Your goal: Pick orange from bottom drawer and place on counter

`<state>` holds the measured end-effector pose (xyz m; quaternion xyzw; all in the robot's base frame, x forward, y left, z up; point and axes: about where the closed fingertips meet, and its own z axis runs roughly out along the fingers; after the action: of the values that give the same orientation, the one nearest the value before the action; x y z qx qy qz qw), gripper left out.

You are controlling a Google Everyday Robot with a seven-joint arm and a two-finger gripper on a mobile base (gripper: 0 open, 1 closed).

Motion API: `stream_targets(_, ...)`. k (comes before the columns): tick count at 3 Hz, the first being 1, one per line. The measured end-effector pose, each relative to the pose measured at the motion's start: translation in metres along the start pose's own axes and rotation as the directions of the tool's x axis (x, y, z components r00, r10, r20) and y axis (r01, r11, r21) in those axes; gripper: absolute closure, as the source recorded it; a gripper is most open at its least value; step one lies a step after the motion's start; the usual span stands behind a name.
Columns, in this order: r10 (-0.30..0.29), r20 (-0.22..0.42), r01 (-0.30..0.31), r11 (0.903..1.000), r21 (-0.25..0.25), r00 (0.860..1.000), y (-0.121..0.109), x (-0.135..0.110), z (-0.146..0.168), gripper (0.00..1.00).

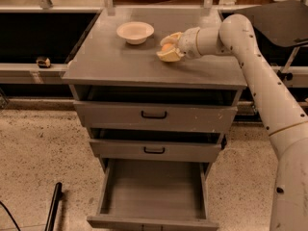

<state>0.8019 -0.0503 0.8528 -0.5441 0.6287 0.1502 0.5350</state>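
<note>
The orange [166,47] is small and round and sits between the cream fingers of my gripper [167,47], which is opening. The gripper rests low over the counter [115,61], right of centre near the back. My white arm [250,57] reaches in from the right. The bottom drawer [153,192] is pulled out and its grey inside is empty.
A cream bowl [135,32] stands on the counter just left of the gripper. Two shallower drawers with black handles [154,114] are slightly open above the bottom drawer. A black pole [52,208] lies on the speckled floor at lower left. Dark shelving runs behind the cabinet.
</note>
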Motion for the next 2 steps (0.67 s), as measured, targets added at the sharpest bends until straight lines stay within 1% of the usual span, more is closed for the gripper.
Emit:
stream_targets(1,0.0,0.0,0.0,1.0,0.0,1.0,0.0,0.0,0.0,0.12)
stream_targets(2,0.0,0.0,0.0,1.0,0.0,1.0,0.0,0.0,0.0001,0.0)
